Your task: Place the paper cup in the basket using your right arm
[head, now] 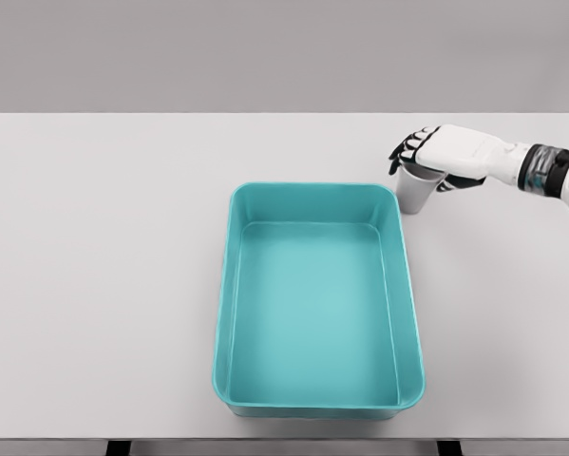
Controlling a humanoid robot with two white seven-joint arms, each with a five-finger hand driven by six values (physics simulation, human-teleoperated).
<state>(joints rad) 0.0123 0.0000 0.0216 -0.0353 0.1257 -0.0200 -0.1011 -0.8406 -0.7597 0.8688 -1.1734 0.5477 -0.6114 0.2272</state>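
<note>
At the upper right of the frame, your right hand [434,160] grips the paper cup [416,191], which stands on the worktop [104,247] beside the teal basket [235,285]. Squeezing may crush it; lifting low may clip the rim.

The white paper cup [415,193] stands upright, seemingly touching the teal basket's [409,285] far right corner.

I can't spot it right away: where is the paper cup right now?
The paper cup stands on the table, just outside the teal basket's far right corner, with the right hand around its rim.
</note>
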